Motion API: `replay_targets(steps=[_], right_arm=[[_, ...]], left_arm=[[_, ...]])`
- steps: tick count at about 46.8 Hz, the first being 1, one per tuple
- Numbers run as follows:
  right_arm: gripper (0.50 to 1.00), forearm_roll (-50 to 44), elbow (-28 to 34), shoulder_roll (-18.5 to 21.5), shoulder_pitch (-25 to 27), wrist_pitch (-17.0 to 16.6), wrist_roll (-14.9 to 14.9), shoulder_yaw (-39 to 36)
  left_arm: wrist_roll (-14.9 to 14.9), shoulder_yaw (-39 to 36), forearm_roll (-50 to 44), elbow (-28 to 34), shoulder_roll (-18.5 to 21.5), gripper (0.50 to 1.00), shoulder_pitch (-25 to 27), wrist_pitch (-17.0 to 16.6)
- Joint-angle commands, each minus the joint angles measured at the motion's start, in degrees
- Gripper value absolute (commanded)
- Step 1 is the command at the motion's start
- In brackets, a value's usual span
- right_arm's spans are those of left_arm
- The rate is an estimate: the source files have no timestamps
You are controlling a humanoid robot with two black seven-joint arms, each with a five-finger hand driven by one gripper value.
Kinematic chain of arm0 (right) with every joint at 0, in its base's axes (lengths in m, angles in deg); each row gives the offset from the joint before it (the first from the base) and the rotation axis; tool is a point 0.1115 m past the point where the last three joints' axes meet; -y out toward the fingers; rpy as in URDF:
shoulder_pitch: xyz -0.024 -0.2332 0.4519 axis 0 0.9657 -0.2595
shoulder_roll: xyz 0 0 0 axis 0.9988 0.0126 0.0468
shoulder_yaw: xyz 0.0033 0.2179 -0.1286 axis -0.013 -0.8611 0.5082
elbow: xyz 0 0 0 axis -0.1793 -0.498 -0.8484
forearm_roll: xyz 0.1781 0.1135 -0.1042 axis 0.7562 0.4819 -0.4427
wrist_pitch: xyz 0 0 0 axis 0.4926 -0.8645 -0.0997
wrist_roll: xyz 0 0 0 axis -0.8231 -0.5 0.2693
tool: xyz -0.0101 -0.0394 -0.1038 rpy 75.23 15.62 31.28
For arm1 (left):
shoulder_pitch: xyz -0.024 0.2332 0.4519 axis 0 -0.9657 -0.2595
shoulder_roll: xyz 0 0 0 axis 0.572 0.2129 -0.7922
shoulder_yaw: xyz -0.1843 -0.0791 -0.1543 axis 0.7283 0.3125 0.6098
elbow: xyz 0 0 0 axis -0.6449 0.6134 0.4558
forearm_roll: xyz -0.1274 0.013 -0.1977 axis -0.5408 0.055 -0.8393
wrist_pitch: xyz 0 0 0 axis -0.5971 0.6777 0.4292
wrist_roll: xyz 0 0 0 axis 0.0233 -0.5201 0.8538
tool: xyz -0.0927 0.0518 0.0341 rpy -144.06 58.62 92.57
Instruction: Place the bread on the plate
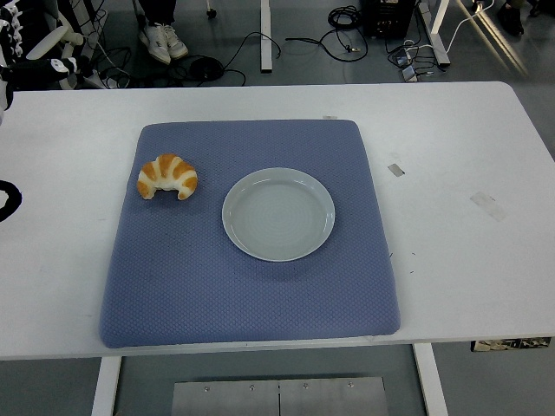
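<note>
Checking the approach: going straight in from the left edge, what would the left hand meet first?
Only a sliver of the left hand shows, so its heading is uncertain. Straight across, it would reach the blue mat at its edge first, then probably the bread.

This looks like a lab or test workshop. A plain white table [451, 173] stands on a grey floor [303, 65] strewn with loose black cables [342, 17] and a power strip [408, 65]. Other white desk legs [267, 35] stand beyond it, and a person's white sneakers [162, 41] show at the top.
</note>
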Motion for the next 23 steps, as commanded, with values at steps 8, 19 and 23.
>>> replay_targets(steps=[8,19,23], right_arm=[[1.0,0.09,0.0,0.0,0.0,0.01,0.01,0.0],[1.0,0.0,0.0,0.0,0.0,0.01,0.01,0.0],[1.0,0.0,0.0,0.0,0.0,0.01,0.01,0.0]], left_arm=[[-5.57,-7.73,7.58,2.62,1.68,0.98,5.47,-0.02],[-7.06,-14.16,15.49,5.0,1.86,0.98,7.94,-0.19],[-8.47,-16.79,17.42,5.09,1.68,0.98,8.47,-0.28]])
